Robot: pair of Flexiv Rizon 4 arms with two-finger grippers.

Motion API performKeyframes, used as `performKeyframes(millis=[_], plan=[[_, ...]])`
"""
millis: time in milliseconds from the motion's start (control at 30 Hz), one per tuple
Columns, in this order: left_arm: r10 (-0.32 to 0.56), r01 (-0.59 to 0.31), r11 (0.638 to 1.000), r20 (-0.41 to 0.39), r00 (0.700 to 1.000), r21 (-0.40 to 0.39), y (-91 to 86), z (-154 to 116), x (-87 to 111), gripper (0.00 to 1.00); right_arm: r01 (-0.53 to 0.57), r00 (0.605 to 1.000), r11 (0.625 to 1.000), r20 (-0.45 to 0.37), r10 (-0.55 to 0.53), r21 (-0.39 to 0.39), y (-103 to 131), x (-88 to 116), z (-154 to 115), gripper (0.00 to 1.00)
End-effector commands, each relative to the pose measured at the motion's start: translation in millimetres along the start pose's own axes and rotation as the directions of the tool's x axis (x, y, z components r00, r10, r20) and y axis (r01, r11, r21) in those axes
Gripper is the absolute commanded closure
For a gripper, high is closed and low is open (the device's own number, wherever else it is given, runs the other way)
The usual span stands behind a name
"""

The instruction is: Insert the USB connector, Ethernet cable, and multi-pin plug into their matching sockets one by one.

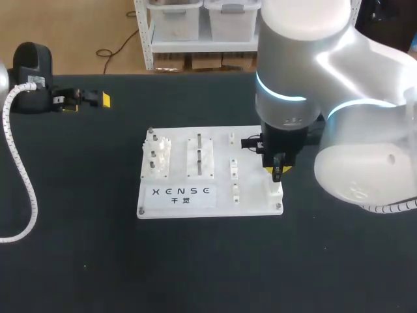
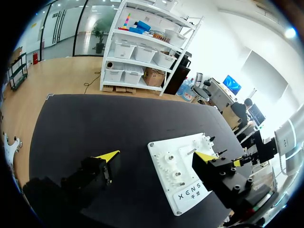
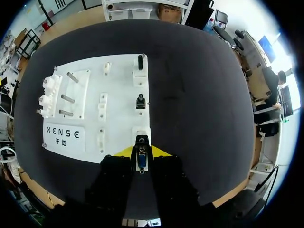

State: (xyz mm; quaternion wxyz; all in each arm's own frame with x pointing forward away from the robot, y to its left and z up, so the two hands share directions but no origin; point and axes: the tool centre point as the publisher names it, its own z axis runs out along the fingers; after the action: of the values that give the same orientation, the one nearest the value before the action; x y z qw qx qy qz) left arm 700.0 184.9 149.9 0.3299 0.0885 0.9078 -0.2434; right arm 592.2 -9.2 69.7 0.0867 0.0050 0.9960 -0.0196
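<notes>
A white board [image 1: 179,195] with sockets lies mid-table. My right gripper [image 1: 277,171] hangs over its near right corner, shut on a small plug [image 3: 141,159] with a metal shell and a blue face. In the right wrist view the plug sits between the yellow fingertips [image 3: 124,152], just short of a white socket [image 3: 140,135]. Farther along that column, two black plugs [image 3: 140,100] [image 3: 140,61] stand in their sockets. My left gripper [image 1: 88,103] rests far off at the table's back left, open and empty, and the left wrist view shows the board [image 2: 187,199] beyond its fingers.
On the board's left stand a white gear block [image 1: 156,156] and a fixture with three pegs [image 1: 200,155]. A middle column holds small white sockets [image 1: 232,169]. A white ribbed hose [image 1: 19,169] trails over the table's left side.
</notes>
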Motion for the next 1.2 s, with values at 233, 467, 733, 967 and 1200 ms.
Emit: performKeyframes(millis=[233, 467, 733, 967, 1200], plan=[[0.0, 0.0, 1.0, 0.0, 1.0, 0.0, 0.0, 0, 0.0, 0.0, 0.005, 1.0, 1.0, 0.008, -0.005, 0.007, 0, 3, 4, 1.0], [0.0, 0.0, 1.0, 0.0, 1.0, 0.0, 0.0, 0, 0.0, 0.0, 0.006, 1.0, 1.0, 0.009, -0.006, 0.013, -2, 4, 7, 1.0], [0.0, 0.0, 1.0, 0.0, 1.0, 0.0, 0.0, 0, 0.0, 0.0, -0.003, 1.0, 1.0, 0.0, 0.003, 0.018, -3, 5, 13, 1.0], [0.0, 0.0, 1.0, 0.0, 1.0, 0.0, 0.0, 0, 0.0, 0.0, -0.025, 0.999, 1.0, -0.029, 0.025, -0.001, -2, 6, 23, 1.0], [0.0, 0.0, 1.0, 0.0, 1.0, 0.0, 0.0, 0, 0.0, 0.0, -0.034, 0.998, 0.999, -0.055, 0.033, -0.019, 0, 7, 34, 1.0]])
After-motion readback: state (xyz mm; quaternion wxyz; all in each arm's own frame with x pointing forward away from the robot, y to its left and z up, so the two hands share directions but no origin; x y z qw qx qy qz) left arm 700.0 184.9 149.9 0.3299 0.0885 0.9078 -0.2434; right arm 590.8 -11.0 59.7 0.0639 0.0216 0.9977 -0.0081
